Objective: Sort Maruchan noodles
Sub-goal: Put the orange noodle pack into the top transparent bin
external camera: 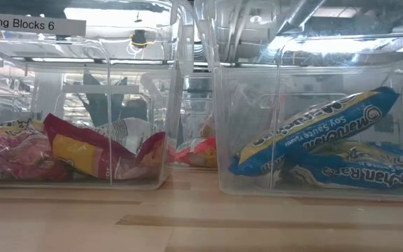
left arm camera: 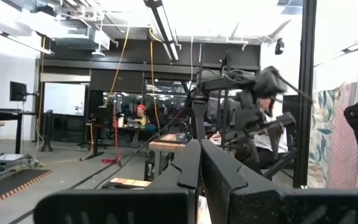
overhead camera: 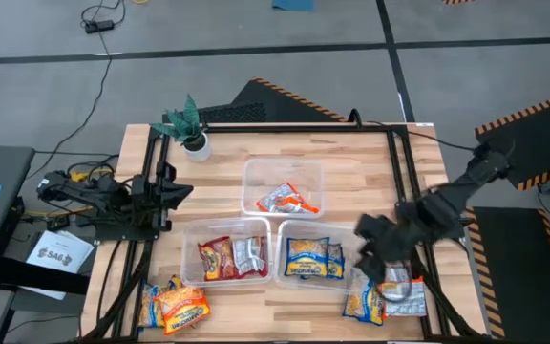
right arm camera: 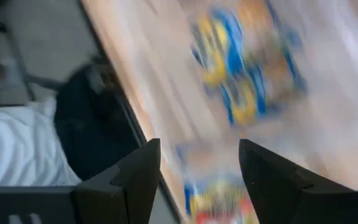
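Three clear tubs on the surface already hold sorted Maruchan noodles: an orange packet in the far tub, red and silvery ones in the near left, yellow-and-blue ones in the near right. Loose packets lie near your right hand, which hangs over them with its fingers wide apart and nothing between them. More loose packets wait at the near left corner. Your left hand is parked at the left edge, fingers pressed together and empty. Watch the descent: the right wrist view is smeared, so you could land off-centre and pinch only a crinkly edge, or catch two overlapping packets at once. Either would likely drop short of the tub.
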Tool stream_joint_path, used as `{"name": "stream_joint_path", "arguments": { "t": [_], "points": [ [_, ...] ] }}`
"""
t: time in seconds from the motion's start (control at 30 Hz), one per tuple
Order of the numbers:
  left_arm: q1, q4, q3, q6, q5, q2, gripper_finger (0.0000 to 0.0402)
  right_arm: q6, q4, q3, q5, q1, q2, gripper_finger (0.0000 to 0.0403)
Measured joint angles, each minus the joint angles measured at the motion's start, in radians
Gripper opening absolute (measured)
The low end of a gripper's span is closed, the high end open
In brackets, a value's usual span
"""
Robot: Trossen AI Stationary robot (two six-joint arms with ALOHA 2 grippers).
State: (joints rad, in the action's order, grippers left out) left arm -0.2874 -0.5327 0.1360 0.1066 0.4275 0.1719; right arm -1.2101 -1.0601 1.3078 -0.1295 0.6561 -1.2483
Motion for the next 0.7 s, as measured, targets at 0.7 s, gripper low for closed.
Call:
{"name": "stream_joint_path", "arguments": {
  "t": [0.7],
  "points": [
    [0.000,0.005,0.000,0.024,0.003,0.000,0.0000,-0.607,0.143,-0.306,0.026,0.390,-0.042,0.0240]
  ]
}}
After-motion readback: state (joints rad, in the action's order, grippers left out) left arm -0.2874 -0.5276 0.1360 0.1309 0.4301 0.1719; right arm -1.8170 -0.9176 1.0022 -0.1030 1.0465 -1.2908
